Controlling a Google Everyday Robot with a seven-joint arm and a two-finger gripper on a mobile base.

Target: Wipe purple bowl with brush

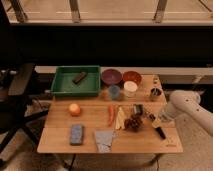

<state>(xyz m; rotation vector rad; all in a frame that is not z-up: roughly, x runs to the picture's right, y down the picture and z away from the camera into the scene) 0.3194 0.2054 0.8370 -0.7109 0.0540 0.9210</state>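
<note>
Purple bowl [111,76] well off, up-left of pincer [154,120]; pincer clamped shut on black brush [160,132], low over wooden counter [145,146].

Arm: one white arm [186,104] is seen entering from the right edge, bent at a rounded elbow and angled down toward the left.
Wrist: is tipped downward, below and left of the elbow.
Gripper: the gripper [156,123] is held low at the arm's left end, pointed down.
Fingers: are closed together.
</note>
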